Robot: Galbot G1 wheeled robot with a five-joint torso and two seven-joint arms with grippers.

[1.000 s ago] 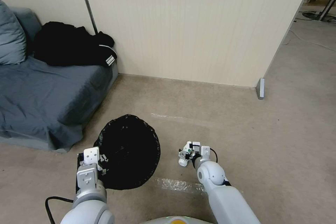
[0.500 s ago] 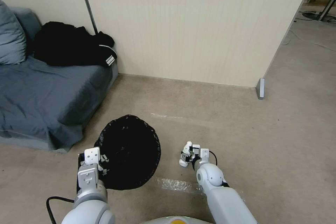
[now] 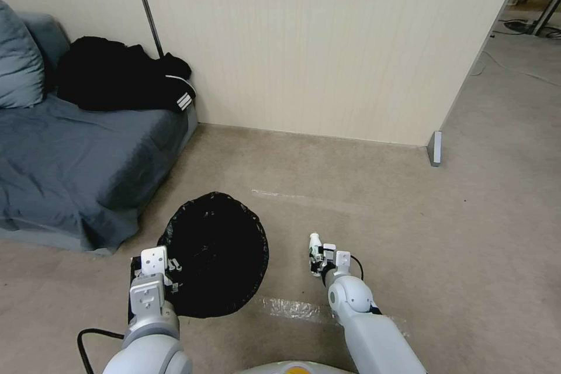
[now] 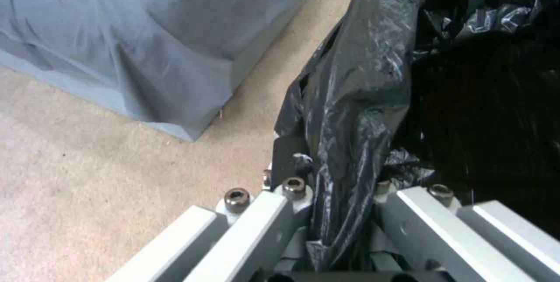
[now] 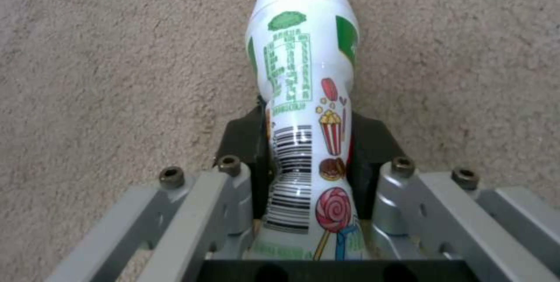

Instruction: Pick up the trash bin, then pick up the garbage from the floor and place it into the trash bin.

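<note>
Right claw (image 5: 309,172) closing on the white bottle (image 5: 303,98) — left claw (image 4: 332,212) grips the trash bin (image 3: 219,257); next, carry bottle left over the bin

Looks like a lounge corner of an office: grey sofa (image 3: 76,158) with a cushion (image 3: 17,61) and a black jacket (image 3: 117,73), beige partition wall (image 3: 327,41), short-pile carpet (image 3: 467,216), cables (image 3: 520,26) trailing beyond.

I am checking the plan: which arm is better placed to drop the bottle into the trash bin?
The right. Its tool is already closing on the bottle, just beside the trash bin. The left tool is occupied gripping the bin's rim.
</note>
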